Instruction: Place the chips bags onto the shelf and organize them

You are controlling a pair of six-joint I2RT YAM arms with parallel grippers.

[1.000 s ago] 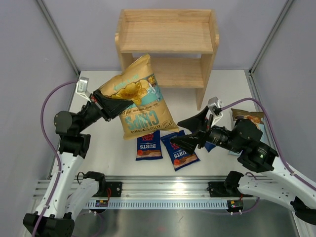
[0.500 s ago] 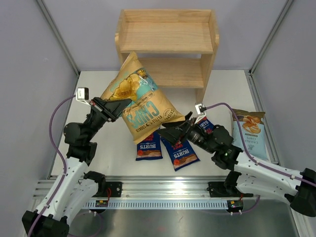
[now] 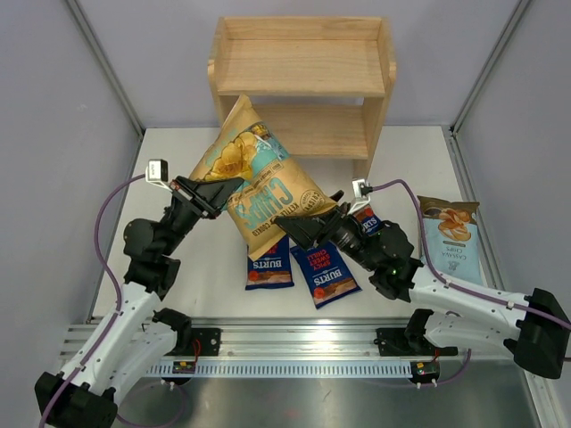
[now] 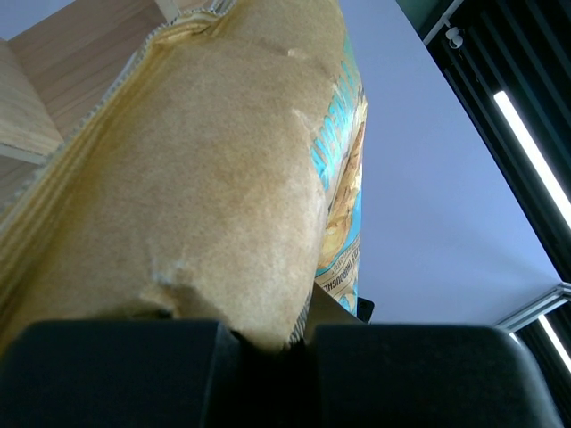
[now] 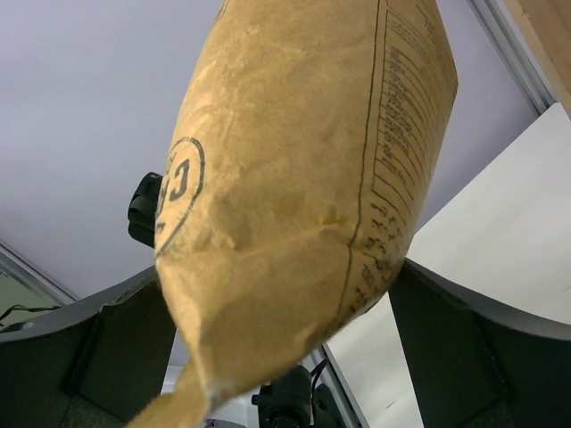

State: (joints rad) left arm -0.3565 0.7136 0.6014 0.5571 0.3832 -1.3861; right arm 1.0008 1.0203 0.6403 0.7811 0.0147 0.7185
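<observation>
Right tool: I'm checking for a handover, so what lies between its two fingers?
One end of the large tan chips bag, in the right wrist view; the fingers stand wide either side.

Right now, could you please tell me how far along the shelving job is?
Done: nothing; both tiers of the shelf look bare. In hand: the left fingers pinch the large tan-and-teal bag in the air before the shelf, and the open right fingers straddle its lower end. Left: that bag, three Burts bags and the pale blue bag on the table.
</observation>
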